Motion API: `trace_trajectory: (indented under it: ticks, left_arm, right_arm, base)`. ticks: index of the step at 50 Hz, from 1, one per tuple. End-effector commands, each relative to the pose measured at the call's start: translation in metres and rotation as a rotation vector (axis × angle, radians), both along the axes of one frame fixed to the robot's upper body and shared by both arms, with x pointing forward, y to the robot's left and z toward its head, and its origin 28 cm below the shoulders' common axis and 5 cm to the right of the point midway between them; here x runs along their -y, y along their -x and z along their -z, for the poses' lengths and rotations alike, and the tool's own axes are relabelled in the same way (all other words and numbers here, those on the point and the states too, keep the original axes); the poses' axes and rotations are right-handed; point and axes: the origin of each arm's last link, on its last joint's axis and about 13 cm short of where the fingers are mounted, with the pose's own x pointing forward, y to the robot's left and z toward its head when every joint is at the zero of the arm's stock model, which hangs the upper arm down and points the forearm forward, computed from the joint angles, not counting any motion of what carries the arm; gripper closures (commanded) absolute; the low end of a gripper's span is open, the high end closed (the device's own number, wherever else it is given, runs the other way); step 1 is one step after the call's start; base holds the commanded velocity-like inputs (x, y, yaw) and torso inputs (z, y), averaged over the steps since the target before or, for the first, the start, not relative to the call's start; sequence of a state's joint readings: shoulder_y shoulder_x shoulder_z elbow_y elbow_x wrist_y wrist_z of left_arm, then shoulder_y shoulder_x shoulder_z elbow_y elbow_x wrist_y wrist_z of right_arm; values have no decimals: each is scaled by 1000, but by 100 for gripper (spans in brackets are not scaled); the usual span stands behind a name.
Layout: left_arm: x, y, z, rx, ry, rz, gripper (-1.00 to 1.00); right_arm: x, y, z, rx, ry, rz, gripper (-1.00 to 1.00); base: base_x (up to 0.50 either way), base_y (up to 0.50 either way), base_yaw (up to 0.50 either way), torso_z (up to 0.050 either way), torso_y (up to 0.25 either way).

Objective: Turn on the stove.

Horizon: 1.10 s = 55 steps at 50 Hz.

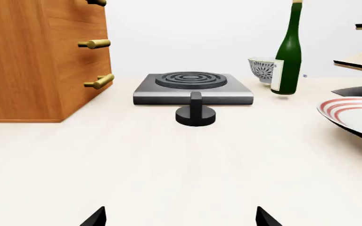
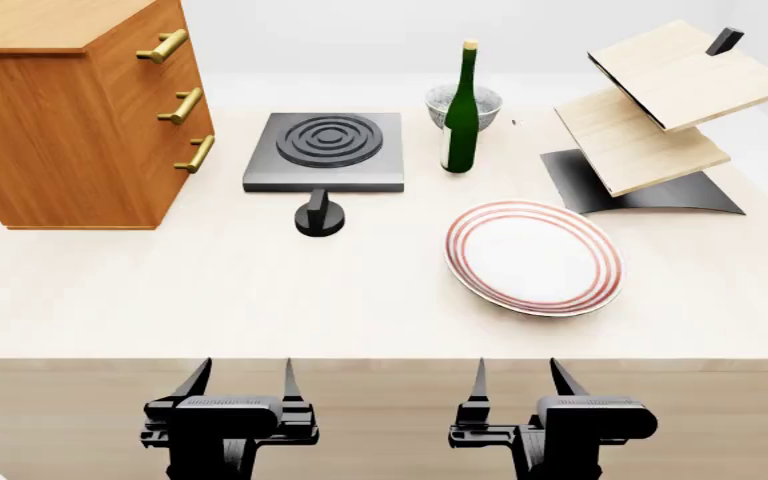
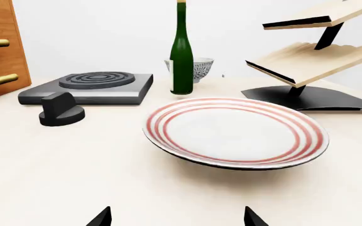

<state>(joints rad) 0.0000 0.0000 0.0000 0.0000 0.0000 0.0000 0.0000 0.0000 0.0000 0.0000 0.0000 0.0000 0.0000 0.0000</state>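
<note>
Left wrist view: the knob (image 1: 195, 113) stands straight ahead, just in front of the stove (image 1: 193, 88) — the reach has not begun. Head view: the left gripper (image 2: 241, 385) and right gripper (image 2: 515, 385) hang at the table's (image 2: 157, 290) near edge, both spread, holding nothing. Next, probably, the left arm must go forward and close on the knob's ridge. Right wrist view: the stove (image 3: 90, 87) is a flat grey slab with ringed burner — beside a striped plate (image 3: 234, 132).

Left gripper (image 2: 241, 385) and right gripper (image 2: 518, 382) open, level.
</note>
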Motion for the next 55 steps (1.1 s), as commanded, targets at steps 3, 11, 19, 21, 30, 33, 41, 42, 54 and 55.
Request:
trace_trajectory:
  ticks: [3, 11, 19, 21, 30, 33, 41, 42, 54, 55]
  left_arm:
    - [0, 0, 1, -6, 10, 1, -100]
    - [0, -2, 2, -39, 14, -1, -100]
    - [-3, -8, -26, -64, -13, -21, -100]
    - [-5, -10, -43, -74, -9, -23, -100]
    - [-5, -1, -132, -125, 55, 74, -100]
    - [-7, 3, -143, -133, 87, 81, -100]
    - [-11, 9, -154, -94, 103, 75, -100]
    - [-11, 9, -153, -94, 102, 75, -100]
    - [-14, 10, -149, -72, 93, 59, -100]
    - [-14, 10, -149, -72, 93, 58, -100]
  right_arm:
    - [-1, 1, -1, 19, -9, -14, -100]
    - [-1, 3, -5, 54, 3, -14, -100]
    - [2, -9, -14, -102, 68, 76, -100]
    - [3, -9, -30, -88, 51, 58, -100]
    - [6, 5, -125, -3, 79, 21, -100]
    - [6, 11, -138, 9, 68, 2, -100]
    - [7, 19, -152, 51, 72, -7, -100]
    - [7, 19, -152, 52, 70, -8, -100]
    - [6, 19, -145, 48, -26, -40, -100]
    - [6, 19, -146, 45, -28, -41, -100]
  base:
    - [0, 0, 0, 0, 0]
    - [0, 0, 0, 0, 0]
    - [0, 0, 0, 0, 0]
    - [0, 0, 0, 0, 0]
    - [0, 0, 0, 0, 0]
    - [0, 0, 0, 0, 0]
    - [0, 0, 0, 0, 0]
    - [0, 0, 0, 0, 0]
    - [206, 0, 0, 0, 0]
    - [500, 0, 0, 0, 0]
